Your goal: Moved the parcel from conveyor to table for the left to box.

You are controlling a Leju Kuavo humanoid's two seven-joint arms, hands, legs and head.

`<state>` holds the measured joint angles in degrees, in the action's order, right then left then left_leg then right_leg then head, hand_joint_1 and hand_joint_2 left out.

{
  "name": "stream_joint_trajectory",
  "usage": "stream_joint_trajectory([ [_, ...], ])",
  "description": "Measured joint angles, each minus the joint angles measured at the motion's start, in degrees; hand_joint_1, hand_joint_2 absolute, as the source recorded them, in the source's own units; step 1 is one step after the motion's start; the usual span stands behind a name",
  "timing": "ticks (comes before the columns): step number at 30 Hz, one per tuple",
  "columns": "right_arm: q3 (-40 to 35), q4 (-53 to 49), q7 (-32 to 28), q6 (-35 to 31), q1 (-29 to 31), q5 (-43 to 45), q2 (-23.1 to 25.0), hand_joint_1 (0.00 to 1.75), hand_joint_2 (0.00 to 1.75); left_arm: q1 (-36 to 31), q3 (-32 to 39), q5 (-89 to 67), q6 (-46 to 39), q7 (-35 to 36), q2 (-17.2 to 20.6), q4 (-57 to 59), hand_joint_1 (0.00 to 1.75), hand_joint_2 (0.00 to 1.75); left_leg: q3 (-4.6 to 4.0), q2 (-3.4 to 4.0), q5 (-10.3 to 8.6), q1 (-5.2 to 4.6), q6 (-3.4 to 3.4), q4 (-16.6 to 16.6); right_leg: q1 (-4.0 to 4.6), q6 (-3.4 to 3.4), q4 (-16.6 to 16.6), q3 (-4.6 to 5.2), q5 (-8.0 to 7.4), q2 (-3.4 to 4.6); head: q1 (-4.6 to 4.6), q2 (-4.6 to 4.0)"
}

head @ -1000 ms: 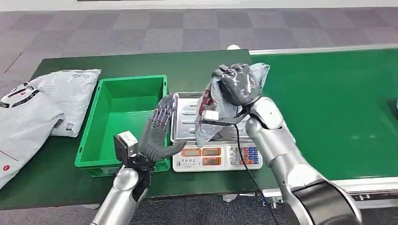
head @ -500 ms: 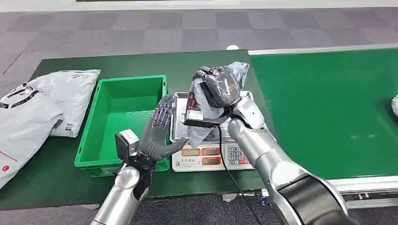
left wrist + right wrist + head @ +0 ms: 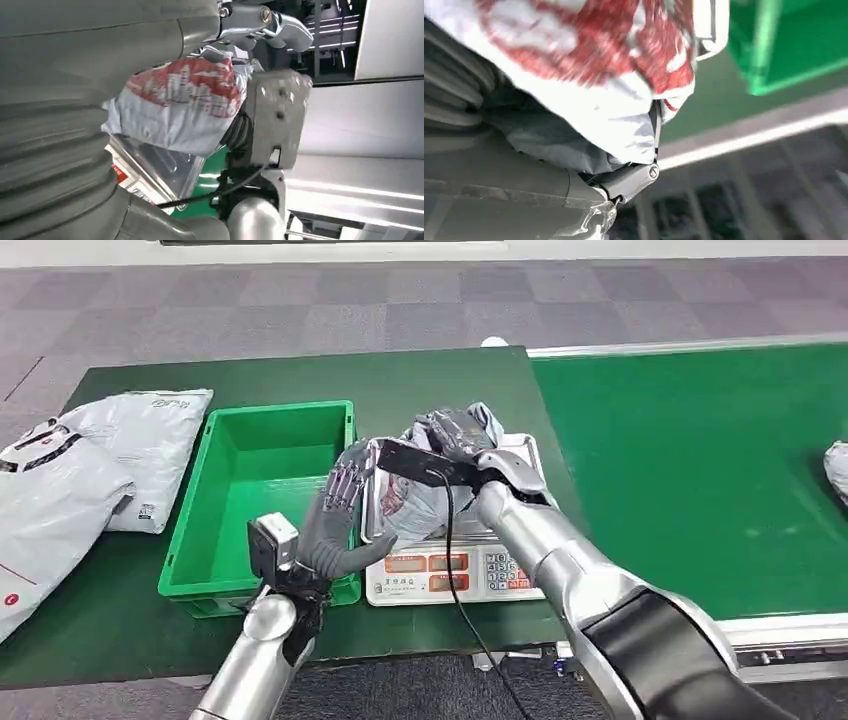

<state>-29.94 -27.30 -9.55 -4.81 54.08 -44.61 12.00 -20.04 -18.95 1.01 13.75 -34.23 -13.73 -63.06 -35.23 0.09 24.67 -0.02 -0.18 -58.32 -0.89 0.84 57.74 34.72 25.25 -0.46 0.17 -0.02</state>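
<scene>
Right hand gripped the crumpled grey plastic parcel with red print, low over the steel tray of the white weighing scale. Left hand hung open-fingered just left of it, beside the green plastic crate. Releasing off-centre could let the soft bag slump off the tray

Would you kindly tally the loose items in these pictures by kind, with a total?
Grey parcels: 4 (held parcel, two on the table, one on the conveyor)
Green crates: 1
Weighing scales: 1
Total: 6
</scene>
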Motion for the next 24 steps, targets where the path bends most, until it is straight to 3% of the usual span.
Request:
stream_joint_trajectory([
  [8,-1.4,0.8,1.6,0.2,0.3,-0.4,-0.3,1.75,1.75,0.0,0.0,-0.2,-0.1,0.3,0.0,-0.4,0.0,1.75,0.01,0.0,-0.06,0.03,-0.08,0.0,0.03,-0.04,0.0,0.0,-0.04,0.0,0.0,0.02],
  [13,-3.2,1.4,5.1,3.7,0.6,-1.4,-1.0,1.75,1.75,0.4,0.0,-0.9,-0.2,0.5,0.0,-0.4,0.0,1.75,0.02,0.0,-0.05,0.03,-0.08,0.0,0.03,-0.04,0.0,0.0,-0.04,0.0,0.0,0.02],
  [17,-4.9,1.6,9.3,1.2,0.1,-3.1,-2.0,1.75,1.75,1.3,0.1,-1.7,-0.2,0.4,0.0,-0.8,0.0,1.75,0.02,0.0,-0.05,0.02,-0.07,0.0,0.03,-0.04,0.0,0.0,-0.05,0.01,0.02,0.02],
  [18,-5.1,1.6,9.9,0.6,0.0,-3.4,-2.2,0.75,1.75,1.5,0.2,-1.8,-0.1,0.5,0.0,-1.0,0.0,1.75,0.02,0.0,-0.05,0.02,-0.08,0.0,0.03,-0.04,0.0,0.0,-0.05,0.01,0.0,0.0],
  [19,-5.3,1.6,10.4,0.2,-0.2,-3.4,-2.4,0.24,1.75,1.7,0.2,-2.0,-0.1,0.6,0.0,-1.3,0.0,1.75,0.02,0.0,-0.05,0.02,-0.08,0.0,0.03,-0.04,0.0,0.0,-0.05,0.01,0.02,0.02],
  [20,-5.4,1.6,10.8,0.2,-0.2,-3.4,-2.4,0.05,1.75,1.9,0.4,-2.2,-0.1,0.7,0.0,-1.5,0.0,1.75,0.02,0.0,-0.05,0.02,-0.08,0.0,0.03,-0.04,0.0,0.01,-0.05,0.01,0.0,0.02],
  [21,-5.4,1.6,11.6,0.7,-0.2,-3.4,-2.5,0.0,1.75,2.0,0.4,-2.4,0.0,0.8,0.0,-1.6,0.0,1.75,0.02,0.0,-0.05,0.02,-0.08,0.0,0.03,-0.04,0.0,0.01,-0.05,0.02,0.0,0.02],
  [24,-6.0,1.6,13.2,3.5,-0.3,-4.0,-2.9,0.0,1.75,2.0,0.6,-2.9,0.0,0.9,0.0,-1.6,0.0,1.75,0.02,0.0,-0.06,0.03,-0.08,0.0,0.03,-0.04,0.0,0.0,-0.05,0.03,0.0,0.0],
])
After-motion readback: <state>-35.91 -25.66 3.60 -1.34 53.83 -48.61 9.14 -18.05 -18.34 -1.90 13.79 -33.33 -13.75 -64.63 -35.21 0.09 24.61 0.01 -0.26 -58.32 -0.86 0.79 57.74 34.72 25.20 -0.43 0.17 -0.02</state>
